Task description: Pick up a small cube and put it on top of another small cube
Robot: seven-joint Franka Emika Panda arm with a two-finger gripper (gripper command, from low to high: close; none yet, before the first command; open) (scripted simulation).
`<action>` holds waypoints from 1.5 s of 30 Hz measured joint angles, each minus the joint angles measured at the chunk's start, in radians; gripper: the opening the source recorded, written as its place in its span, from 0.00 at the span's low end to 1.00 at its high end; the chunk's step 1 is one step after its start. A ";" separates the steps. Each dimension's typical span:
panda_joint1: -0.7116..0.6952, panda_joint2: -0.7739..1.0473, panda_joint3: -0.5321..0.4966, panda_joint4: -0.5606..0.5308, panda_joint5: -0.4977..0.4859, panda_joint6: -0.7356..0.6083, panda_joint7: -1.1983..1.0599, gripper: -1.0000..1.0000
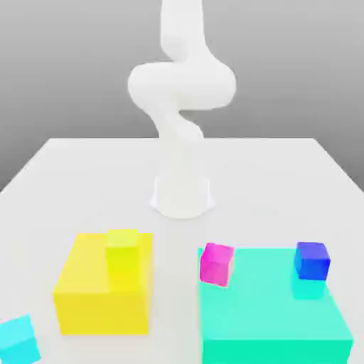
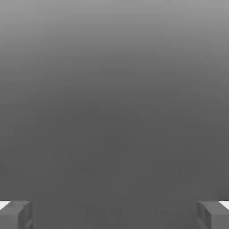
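Had not grabbed anything yet, claw (image 2: 114, 214) wide open and far from the sky-blue cube (image 1: 17, 339), probably needing to drop down.

Tabletop with white arm (image 1: 181, 85) upright, six coloured items ahead of its base (image 1: 183, 195).

The small cube (image 1: 17, 340), light cyan, sits on the white table (image 1: 71, 185) at the exterior view's far left, just beside the large yellow block (image 1: 103, 298) and apart from it. A small yellow-green cube (image 1: 122, 247) rests on top of that block. On the exterior view's right lies a large flat turquoise block (image 1: 274, 320); the magenta cube (image 1: 216, 264) stands tilted at its near-base corner, and a small dark-blue cube (image 1: 312, 260) sits on its top, well apart from the magenta one.
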 joint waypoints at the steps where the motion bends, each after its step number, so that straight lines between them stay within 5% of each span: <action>1: -0.008 0.039 -0.008 0.002 0.006 0.010 0.013 0.50; 29: -0.241 1.056 -0.209 0.055 0.155 0.274 0.358 0.50; 33: -0.277 1.201 -0.179 0.080 0.202 0.369 0.341 0.50; 34: -0.287 1.233 -0.168 0.087 0.213 0.393 0.334 0.00; 45: -0.258 1.117 -0.202 0.061 0.167 0.304 0.364 0.00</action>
